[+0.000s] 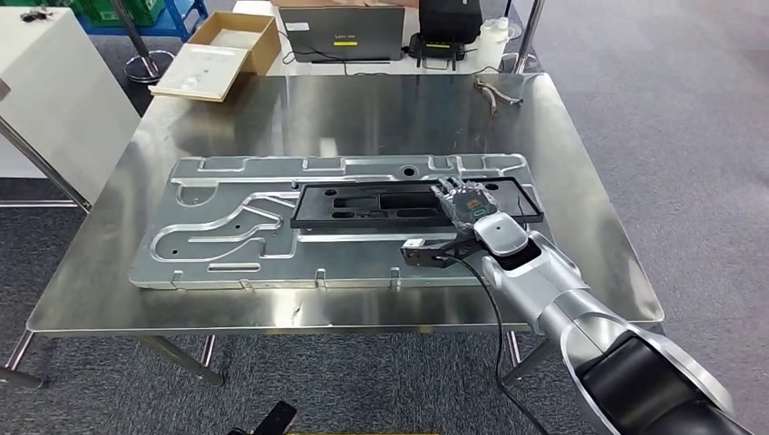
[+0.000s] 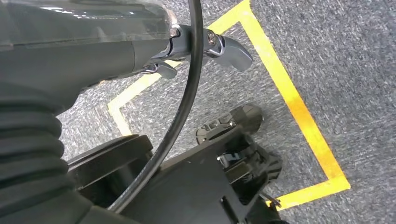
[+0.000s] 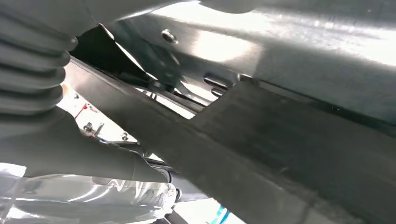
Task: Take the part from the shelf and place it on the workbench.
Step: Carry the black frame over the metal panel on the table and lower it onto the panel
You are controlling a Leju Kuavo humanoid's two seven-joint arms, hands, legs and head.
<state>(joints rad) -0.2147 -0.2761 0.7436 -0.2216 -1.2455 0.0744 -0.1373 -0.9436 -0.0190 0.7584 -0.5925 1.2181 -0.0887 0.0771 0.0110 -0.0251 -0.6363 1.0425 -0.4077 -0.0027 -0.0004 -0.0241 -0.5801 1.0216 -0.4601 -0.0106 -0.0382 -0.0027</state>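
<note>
The long black frame-shaped part (image 1: 381, 204) lies flat on a machined aluminium plate (image 1: 236, 245) in the middle of the steel workbench (image 1: 363, 109). My right hand (image 1: 464, 204) reaches in from the lower right and rests open on the part near its right end, fingers laid over its top. In the right wrist view the black part (image 3: 280, 140) runs close across the picture, with the grey thumb (image 3: 84, 154) against its edge. My left hand (image 2: 93, 42) hangs beside my body over the carpet, holding nothing, fingers (image 2: 229, 49) apart.
At the bench's far edge stand an open cardboard box (image 1: 222, 50), a laptop (image 1: 343, 32) and a black device (image 1: 444, 27); a small metal tool (image 1: 497, 91) lies at the far right. A white cabinet (image 1: 54, 91) stands left. Yellow tape (image 2: 289, 98) marks the floor.
</note>
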